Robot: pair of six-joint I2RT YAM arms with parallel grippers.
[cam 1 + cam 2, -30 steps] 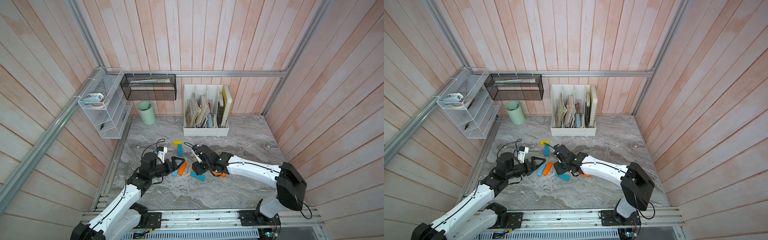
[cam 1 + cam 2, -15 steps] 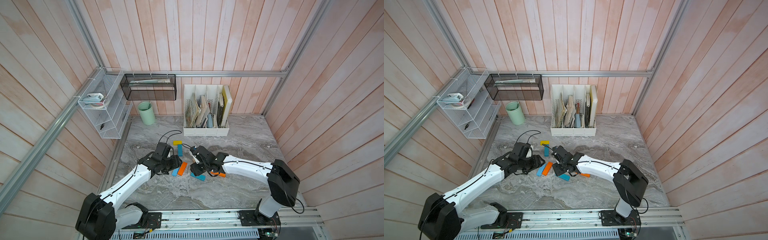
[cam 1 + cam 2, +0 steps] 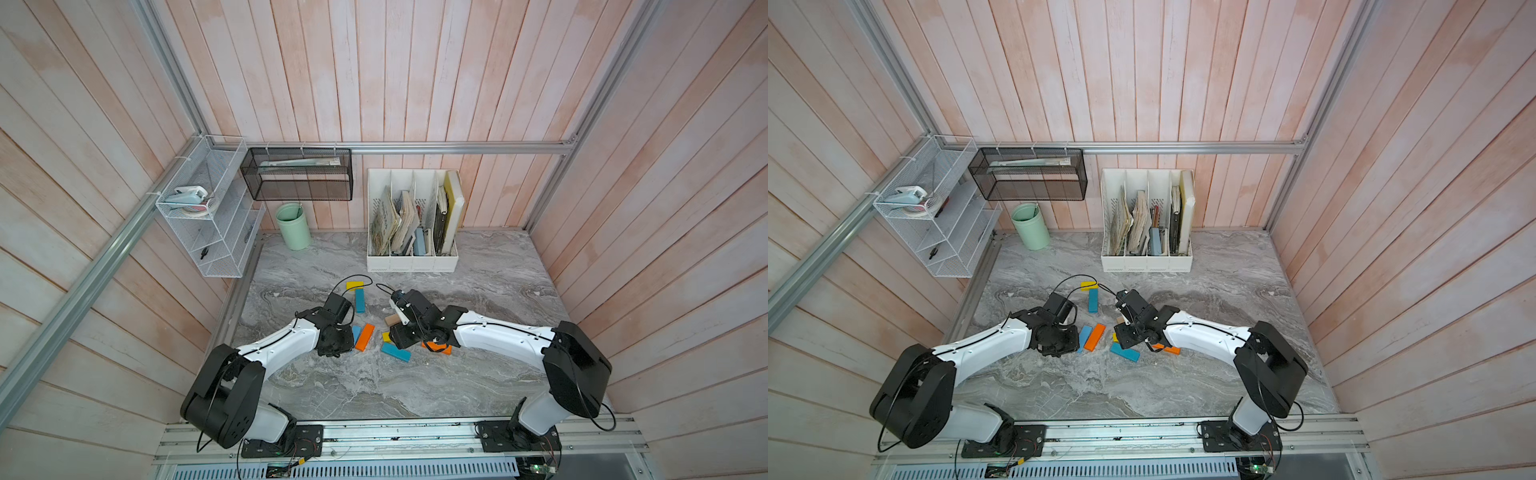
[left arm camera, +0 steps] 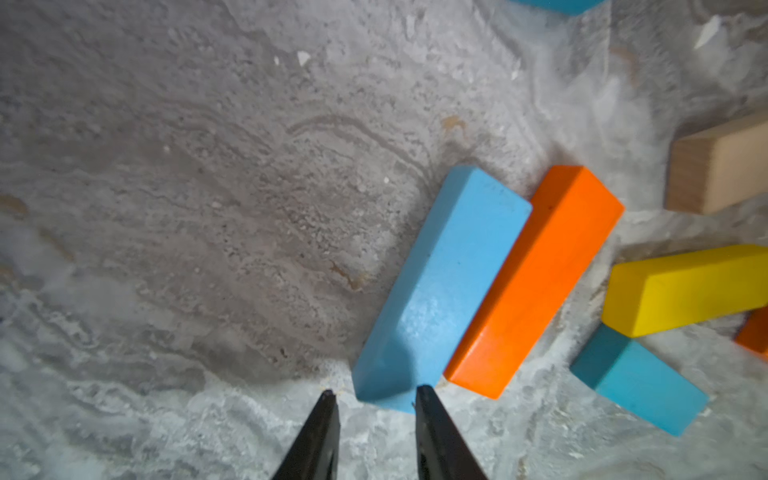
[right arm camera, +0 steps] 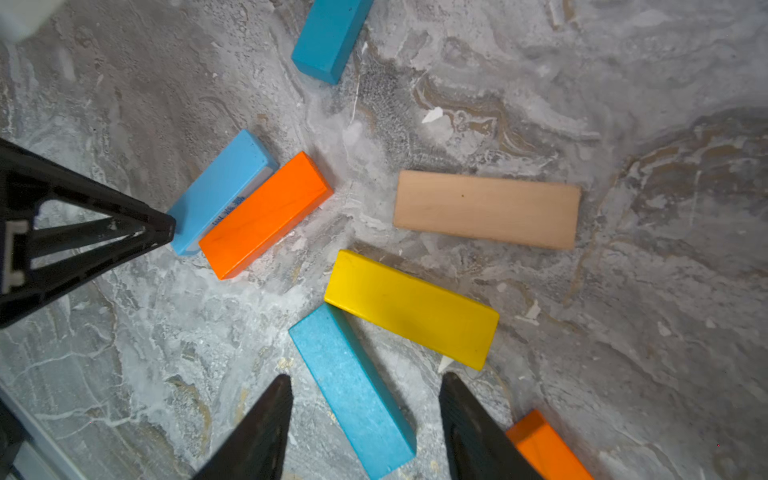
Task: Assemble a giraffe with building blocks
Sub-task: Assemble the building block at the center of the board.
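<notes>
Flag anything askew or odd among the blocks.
Nothing damaged or spilled. The light blue block and orange block lie side by side at a slant, out of line with the far teal block.

You get one mark only: tiny blue print (image 5: 226, 206) on white side edge of light-blue block (image 5: 220, 178), too small to read.

A work cell is enclosed on 3 sides by pale pink wood-plank walls (image 3: 374, 62), framed by aluminium rails (image 3: 457, 147). A grey marbled tabletop (image 3: 415, 386) is lit evenly, with soft shadows. A white wire rack (image 3: 224, 249) and a black mesh basket (image 3: 299, 193) are hung on the walls. A mint-green cup (image 3: 293, 228) and a white 4-slot file holder (image 3: 411, 264), filled with books (image 3: 399, 224), are stood against the back wall.
</notes>
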